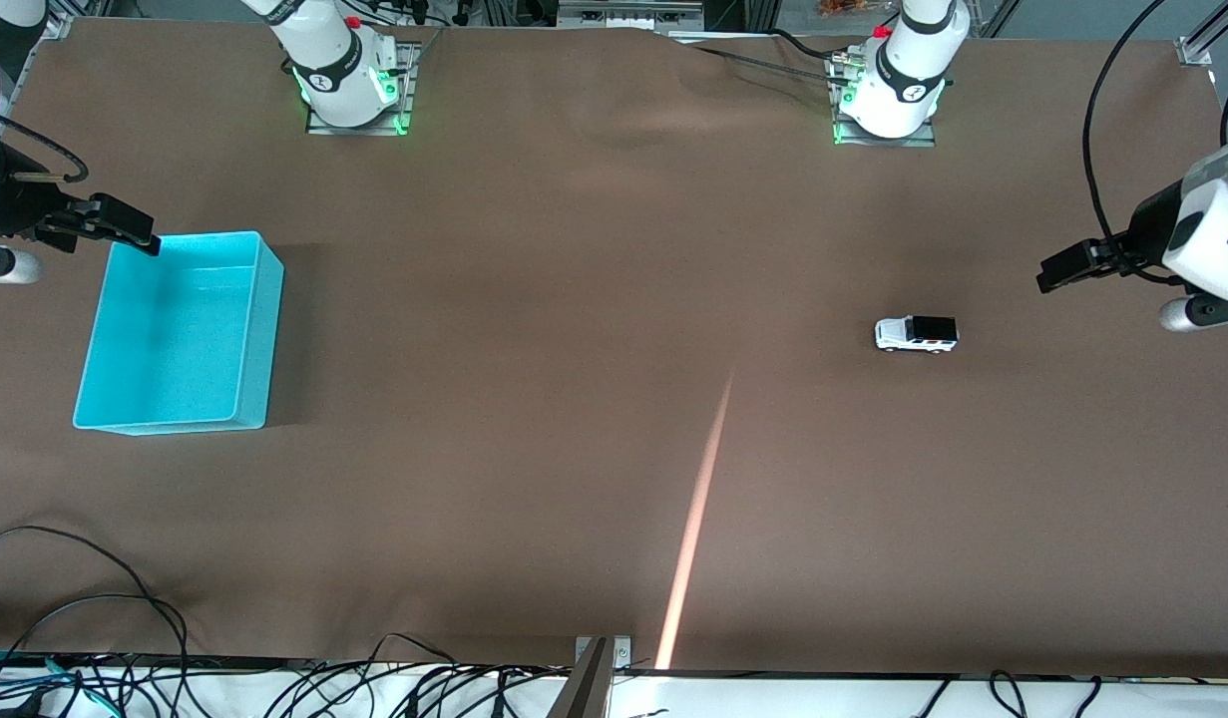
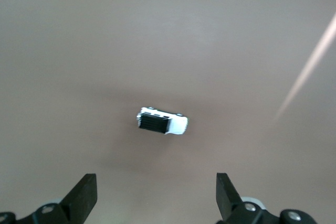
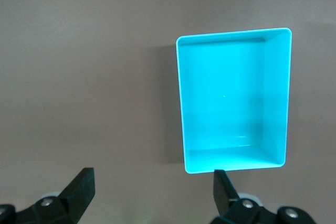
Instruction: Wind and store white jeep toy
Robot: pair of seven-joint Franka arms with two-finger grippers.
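Observation:
The white jeep toy [image 1: 916, 334] [image 2: 162, 121], small, with a black roof, stands on its wheels on the brown table toward the left arm's end. My left gripper [image 1: 1062, 267] [image 2: 156, 192] hangs open in the air at that end of the table, apart from the jeep, with nothing between its fingers. A turquoise bin [image 1: 263, 329] [image 3: 283, 98] sits empty toward the right arm's end. Beside the bin's corner farthest from the front camera hovers my right gripper [image 1: 125, 227] [image 3: 153, 190], also open and holding nothing.
The brown cloth [image 1: 574, 299] covers the whole table. A bright streak of light [image 1: 695, 524] crosses it near the front edge. Loose cables [image 1: 125, 658] lie along that edge. The arm bases [image 1: 349, 75] [image 1: 893, 85] stand along the edge farthest from the front camera.

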